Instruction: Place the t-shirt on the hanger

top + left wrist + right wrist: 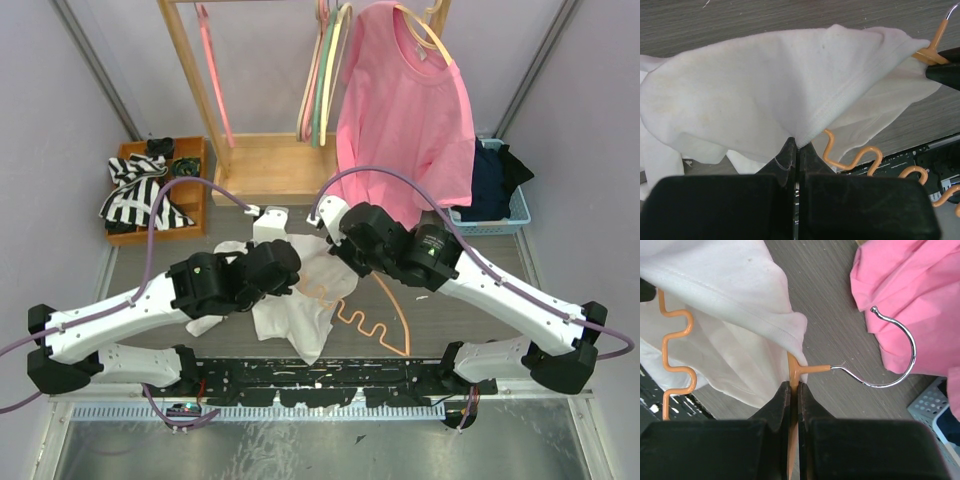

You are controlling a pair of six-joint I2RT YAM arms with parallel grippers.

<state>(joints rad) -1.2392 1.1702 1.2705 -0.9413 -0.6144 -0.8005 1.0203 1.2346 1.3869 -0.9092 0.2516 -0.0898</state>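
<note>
Limp white t-shirt [765,85] on bench [740,20], draped over one shoulder of hanger [675,340]. Stitched edge pinched in left gripper [796,146]. Right gripper [794,386] clamped on hanger neck beside hook [900,355]. Cotton light, stretchy: hold seams. Hanger thin, stiff, probably slick.

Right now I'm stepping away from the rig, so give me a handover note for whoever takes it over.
Left claw: shut on an edge of the t-shirt, holding the cloth up.
Right claw: shut on the hanger, beside its hook.
Where: both are over the table, between the arms.
Done: the shirt covers one hanger shoulder, up to the neck.
Left: the other shoulder and the wavy bar are bare. Pull the shirt over them.
</note>
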